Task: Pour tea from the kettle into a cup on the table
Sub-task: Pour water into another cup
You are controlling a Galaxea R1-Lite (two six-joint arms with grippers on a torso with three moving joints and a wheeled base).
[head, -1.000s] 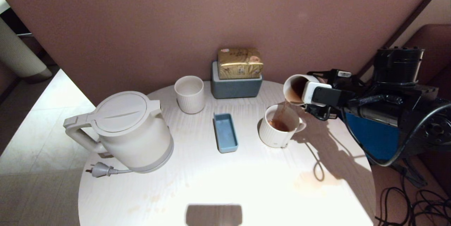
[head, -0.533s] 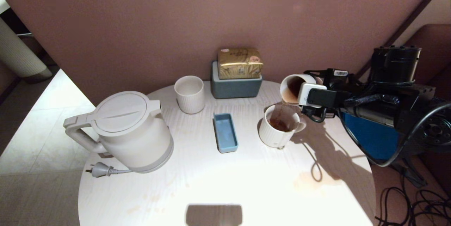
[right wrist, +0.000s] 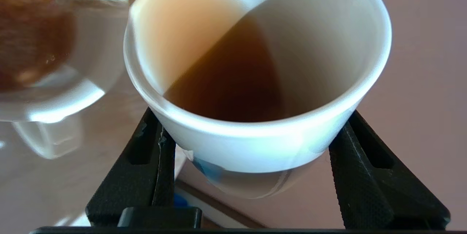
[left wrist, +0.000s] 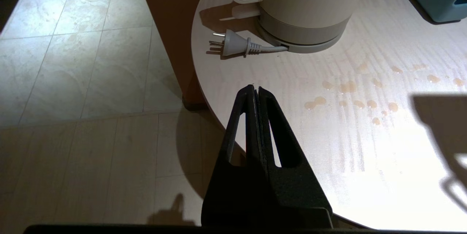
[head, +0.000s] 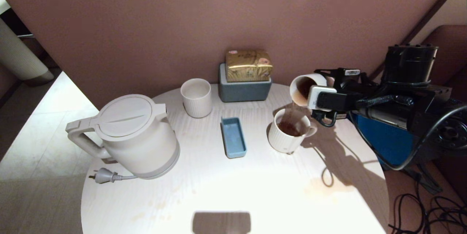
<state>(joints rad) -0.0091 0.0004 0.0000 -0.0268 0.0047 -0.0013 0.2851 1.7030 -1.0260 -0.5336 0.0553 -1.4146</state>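
The off-white kettle (head: 135, 135) stands upright at the left of the round white table (head: 233, 190), lid closed; its base also shows in the left wrist view (left wrist: 303, 4). My right gripper (head: 315, 88) is shut on the smooth white cup (head: 302, 87), held tipped on its side above a white mug (head: 288, 135). A thin stream of tea (head: 292, 111) runs from the cup into the mug. In the right wrist view the cup (right wrist: 255, 142) sits between the fingers (right wrist: 157, 146), with tea (right wrist: 233, 80) inside. My left gripper (left wrist: 254, 89) is shut and empty by the table's near left edge.
A ribbed white cup (head: 197, 97), a blue tray (head: 233, 137) and a grey box (head: 244, 89) topped by a gold packet (head: 249, 65) stand mid-table. The kettle's plug (head: 104, 175) lies near the left edge. Brown drops (left wrist: 350, 91) and a stain (head: 321, 186) mark the tabletop. Cables (head: 430, 208) trail on the floor at right.
My right gripper has tipped the cup a little further and shifted slightly toward the wall. Tea keeps running, and the level in the mug has risen. The left arm has stayed still.
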